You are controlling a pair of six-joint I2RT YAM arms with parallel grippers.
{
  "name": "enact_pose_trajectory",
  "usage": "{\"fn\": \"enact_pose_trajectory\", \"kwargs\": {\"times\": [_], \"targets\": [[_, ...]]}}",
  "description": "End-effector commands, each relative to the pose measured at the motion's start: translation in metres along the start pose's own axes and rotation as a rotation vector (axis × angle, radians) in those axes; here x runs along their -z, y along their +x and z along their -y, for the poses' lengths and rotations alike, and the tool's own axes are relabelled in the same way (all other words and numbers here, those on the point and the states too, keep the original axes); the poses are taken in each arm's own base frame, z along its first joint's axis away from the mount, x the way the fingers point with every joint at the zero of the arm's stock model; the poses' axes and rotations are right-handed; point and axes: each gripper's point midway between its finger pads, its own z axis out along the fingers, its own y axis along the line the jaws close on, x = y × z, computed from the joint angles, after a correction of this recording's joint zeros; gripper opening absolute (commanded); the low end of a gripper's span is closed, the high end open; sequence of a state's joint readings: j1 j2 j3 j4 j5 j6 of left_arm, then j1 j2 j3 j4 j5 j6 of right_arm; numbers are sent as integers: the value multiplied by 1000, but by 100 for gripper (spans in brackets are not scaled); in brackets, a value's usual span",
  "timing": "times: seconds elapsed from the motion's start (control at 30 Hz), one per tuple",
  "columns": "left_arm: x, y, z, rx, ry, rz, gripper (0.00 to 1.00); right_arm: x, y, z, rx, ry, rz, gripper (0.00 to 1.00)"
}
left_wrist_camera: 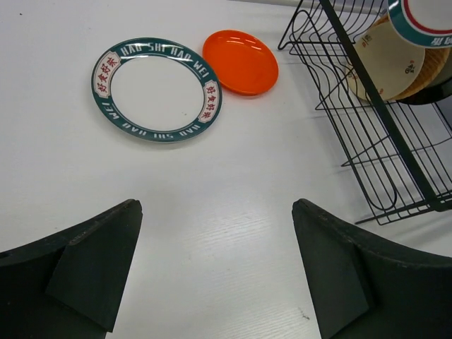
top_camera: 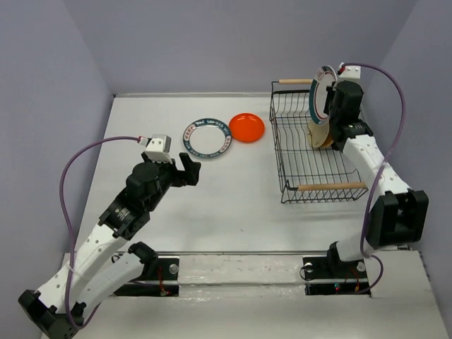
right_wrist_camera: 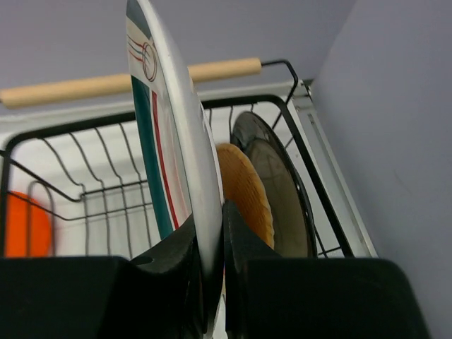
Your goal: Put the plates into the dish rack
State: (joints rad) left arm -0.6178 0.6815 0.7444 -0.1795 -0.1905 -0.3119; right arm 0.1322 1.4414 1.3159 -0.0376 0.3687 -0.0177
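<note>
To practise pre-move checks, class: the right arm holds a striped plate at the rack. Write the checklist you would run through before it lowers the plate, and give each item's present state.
1. Right jaws' hold on the striped plate: ok, shut on its edge, plate upright.
2. Plate over the dish rack: ok, at its far end.
3. Free slot beside the woven plate: cannot tell, the held plate hides the wires below.
4. Left jaws free: ok, open and empty.
5. Lettered plate and orange plate out of the way: ok, both lie flat on the table, left of the rack.
</note>
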Motion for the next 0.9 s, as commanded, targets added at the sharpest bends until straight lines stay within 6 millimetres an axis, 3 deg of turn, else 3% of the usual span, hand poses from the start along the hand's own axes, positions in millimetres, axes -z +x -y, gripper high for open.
{"fn": "enact_pose_trajectory", "kwargs": {"times": [0.0,0.23,0.37,0.6,0.87], "targets": [[1,-7,2,-14,17,33,99,-15,-30,7,31,30,123,7],[0,-5,1,-14,12,25,99,-52,24,7,120,73,5,7],[0,-6,0,-13,10,28,99,-63,48,7,138,74,-44,7],[-2,-5,-1,-13,6,22,99,-74,85,2,178,59,-121,7],[-3,-4,1,-14,17,15,99,-70,120,5,170,75,-193,7]]}}
